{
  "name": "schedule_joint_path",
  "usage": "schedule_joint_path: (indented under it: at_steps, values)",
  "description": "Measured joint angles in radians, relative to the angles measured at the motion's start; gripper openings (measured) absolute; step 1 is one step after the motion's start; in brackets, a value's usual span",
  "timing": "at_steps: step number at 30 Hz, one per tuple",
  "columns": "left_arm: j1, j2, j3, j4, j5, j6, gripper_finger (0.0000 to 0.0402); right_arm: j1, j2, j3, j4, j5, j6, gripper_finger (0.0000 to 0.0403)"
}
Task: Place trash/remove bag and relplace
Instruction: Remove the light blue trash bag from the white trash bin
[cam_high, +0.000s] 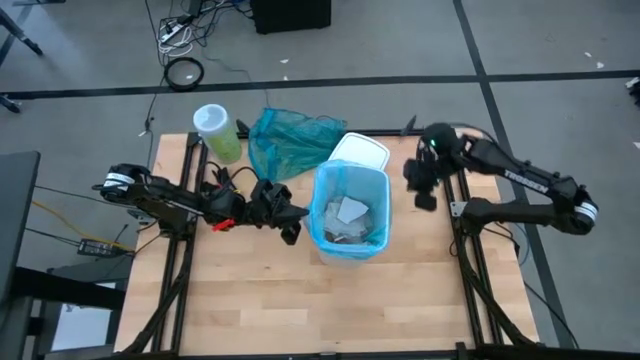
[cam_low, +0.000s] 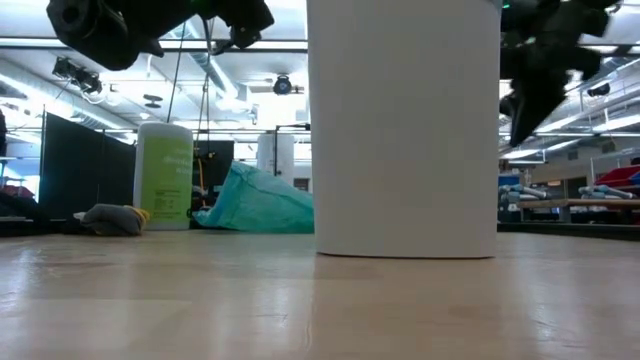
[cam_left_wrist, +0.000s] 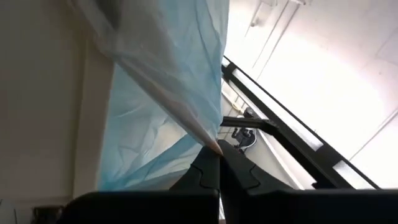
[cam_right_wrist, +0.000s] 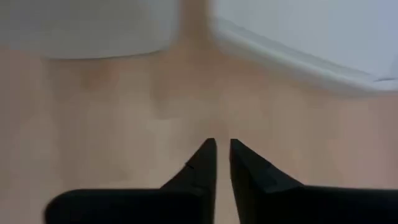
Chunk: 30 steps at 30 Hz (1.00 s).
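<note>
Liner removal was the step in hand: left gripper (cam_high: 291, 225) was clamped on a pinch of the sky-blue bag (cam_high: 325, 190) at the white bin's (cam_low: 405, 130) left rim, trash (cam_high: 350, 212) lying inside, mid-tabletop. Right gripper (cam_high: 420, 185), jaws nearly together and holding nothing, hovered off the bin's right side near the back edge. Next move likely calls for a grip on the opposite rim. Front tabletop (cam_high: 300, 310) offered open room; teal bag (cam_high: 290, 140) and green canister (cam_high: 217, 132) crowded the back edge.
</note>
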Motion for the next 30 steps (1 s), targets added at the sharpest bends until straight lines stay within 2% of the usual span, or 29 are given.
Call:
schedule_joint_path:
  at_steps: [3, 6, 11, 15, 18, 23, 30]
  values:
    - [0.009, 0.0, 0.0, 0.0, 0.0, -0.001, 0.0001, 0.057, -0.112, -0.133, 0.126, -0.076, 0.167, 0.0074]
    - [0.014, 0.0, 0.0, 0.0, -0.001, 0.001, 0.0001, 0.114, -0.229, -0.302, 0.343, -0.063, 0.367, 0.0124]
    - [0.014, 0.0, 0.0, -0.005, -0.056, 0.004, 0.0004, 0.168, -0.335, -0.578, 0.899, 0.051, 0.673, 0.0193]
    - [0.016, 0.0, 0.0, -0.043, -0.121, 0.001, 0.0005, 0.209, -0.338, -0.709, 1.188, 0.15, 0.762, 0.0215]
    - [0.025, 0.001, 0.0, -0.061, -0.135, -0.002, 0.0005, 0.24, -0.338, -0.742, 1.274, 0.184, 0.774, 0.0215]
    - [0.043, 0.001, 0.0, -0.09, -0.136, -0.004, 0.0006, 0.305, -0.338, -0.716, 1.336, 0.201, 0.777, 0.0207]
    - [0.048, 0.001, 0.0, -0.097, -0.137, -0.004, 0.0007, 0.417, -0.34, -0.681, 1.352, 0.209, 0.805, 0.0203]
